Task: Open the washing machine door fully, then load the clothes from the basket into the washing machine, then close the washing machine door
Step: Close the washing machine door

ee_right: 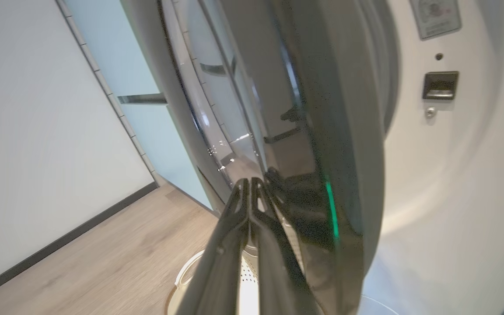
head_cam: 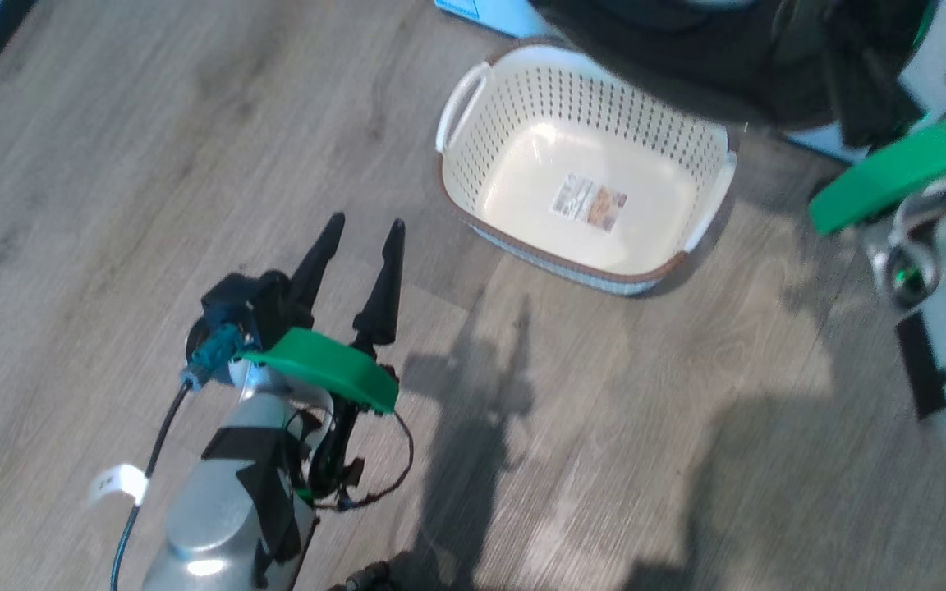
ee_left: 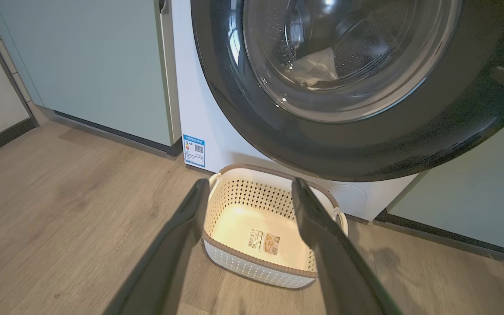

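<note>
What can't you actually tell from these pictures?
- Left wrist view: how many clothes lie inside; the washing machine door glass distorts them.
- Head view: print on the basket label, too small.
- Right wrist view: whether the shut right gripper touches the door; glossy reflections blur it.

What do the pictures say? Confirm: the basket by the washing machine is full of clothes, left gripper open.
Wrong: the basket is empty apart from its label sticker, per the left wrist view. It does stand by the washing machine, left gripper open.

Stickers [head_cam: 589,202] on the basket [head_cam: 522,98] and the washing machine [ee_left: 221,148] are illegible.
</note>
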You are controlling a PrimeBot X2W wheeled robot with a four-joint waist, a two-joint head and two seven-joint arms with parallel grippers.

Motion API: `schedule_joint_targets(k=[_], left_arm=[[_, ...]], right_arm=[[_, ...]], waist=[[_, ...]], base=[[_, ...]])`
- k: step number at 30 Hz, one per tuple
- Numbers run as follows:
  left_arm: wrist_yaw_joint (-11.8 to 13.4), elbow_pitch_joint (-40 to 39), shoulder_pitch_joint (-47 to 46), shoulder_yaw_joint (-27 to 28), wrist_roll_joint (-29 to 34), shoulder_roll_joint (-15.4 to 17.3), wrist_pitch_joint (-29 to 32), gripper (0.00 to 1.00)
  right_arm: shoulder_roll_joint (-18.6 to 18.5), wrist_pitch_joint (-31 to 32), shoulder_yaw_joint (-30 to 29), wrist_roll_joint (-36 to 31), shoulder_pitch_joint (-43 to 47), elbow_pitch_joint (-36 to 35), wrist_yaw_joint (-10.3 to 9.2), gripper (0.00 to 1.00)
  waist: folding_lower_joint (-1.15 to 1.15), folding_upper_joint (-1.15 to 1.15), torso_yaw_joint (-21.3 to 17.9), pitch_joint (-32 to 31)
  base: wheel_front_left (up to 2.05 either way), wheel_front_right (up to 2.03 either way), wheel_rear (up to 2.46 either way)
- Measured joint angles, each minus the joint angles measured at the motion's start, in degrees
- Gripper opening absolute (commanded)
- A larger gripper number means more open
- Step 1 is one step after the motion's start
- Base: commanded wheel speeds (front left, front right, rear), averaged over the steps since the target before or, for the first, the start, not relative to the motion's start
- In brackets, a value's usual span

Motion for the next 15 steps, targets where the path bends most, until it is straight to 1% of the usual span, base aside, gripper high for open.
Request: schedule_joint_targets(k=[6,15], left_arm=[[0.4,-1.3,-2.8,-0.1,-0.2,-0.2,-0.1,1.00],[1.0,-2.6,-6.3,0.1,-1.2,-0.4,-0.1,1.00]], right_arm=[[-0.1,0.0,-4.3,-1.7,-7.3,2.0,0.00,0.00],[-1.1,0.0,-7.4,-4.2,-17.8,5.2,0.00,0.00]], waist=[[0.01,0.00,-1.4,4.2],[0.01,0.00,-3.6,10.3]], base=[[0.00,0.00,0.00],[0.00,0.00,0.00]])
